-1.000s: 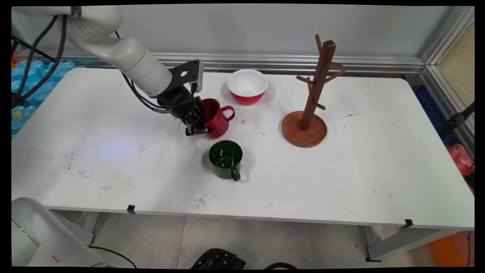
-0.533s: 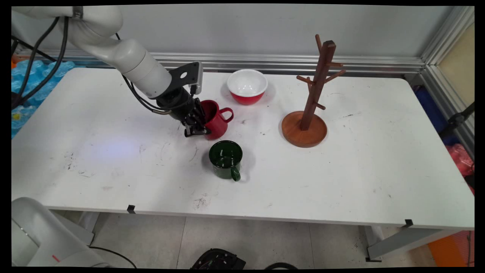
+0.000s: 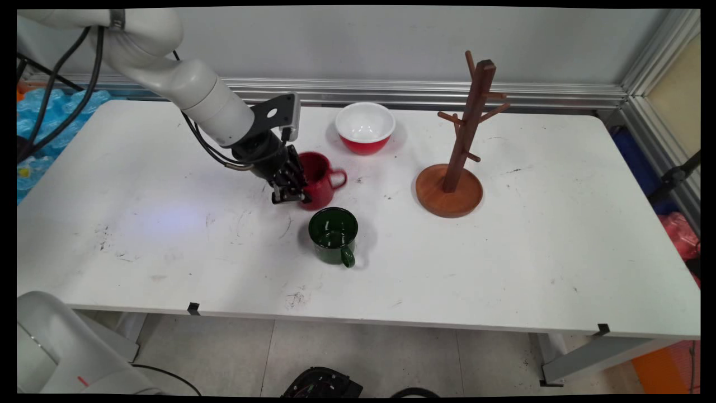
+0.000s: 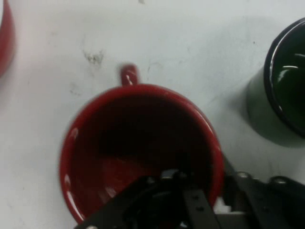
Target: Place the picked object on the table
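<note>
The black two-finger gripper [image 3: 289, 193] releases the near wall of a glossy red mug [image 3: 318, 180], one finger inside and one outside, on the scuffed white table [image 3: 503, 252]. A dark green enamel mug [image 3: 334, 235] stands just in front; a red bowl with white interior [image 3: 364, 127] and a wooden mug tree [image 3: 456, 162] stand beyond.

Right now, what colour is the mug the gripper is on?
Red mug, inside and out; clearest in the hand view.
</note>
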Controlling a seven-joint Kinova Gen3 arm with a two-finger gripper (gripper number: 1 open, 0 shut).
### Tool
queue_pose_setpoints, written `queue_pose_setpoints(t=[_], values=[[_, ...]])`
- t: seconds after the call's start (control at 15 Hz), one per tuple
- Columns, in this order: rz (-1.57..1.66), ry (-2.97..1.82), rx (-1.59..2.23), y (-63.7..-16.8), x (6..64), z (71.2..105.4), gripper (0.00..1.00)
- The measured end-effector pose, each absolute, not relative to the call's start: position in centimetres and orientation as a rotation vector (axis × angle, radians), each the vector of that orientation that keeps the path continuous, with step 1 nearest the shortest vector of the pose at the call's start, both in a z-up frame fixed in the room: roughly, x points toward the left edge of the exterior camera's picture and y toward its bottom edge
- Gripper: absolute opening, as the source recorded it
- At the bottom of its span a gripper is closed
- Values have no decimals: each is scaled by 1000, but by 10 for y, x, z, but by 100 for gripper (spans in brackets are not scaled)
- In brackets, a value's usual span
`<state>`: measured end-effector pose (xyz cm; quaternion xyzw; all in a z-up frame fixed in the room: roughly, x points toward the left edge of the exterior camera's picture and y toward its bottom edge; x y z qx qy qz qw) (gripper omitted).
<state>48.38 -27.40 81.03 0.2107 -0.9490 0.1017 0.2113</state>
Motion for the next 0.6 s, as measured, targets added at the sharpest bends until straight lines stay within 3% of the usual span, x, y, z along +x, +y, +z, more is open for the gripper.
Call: queue_pose_setpoints(t=[0.6], values=[[290, -2632, 573, -277, 482, 810, 100]])
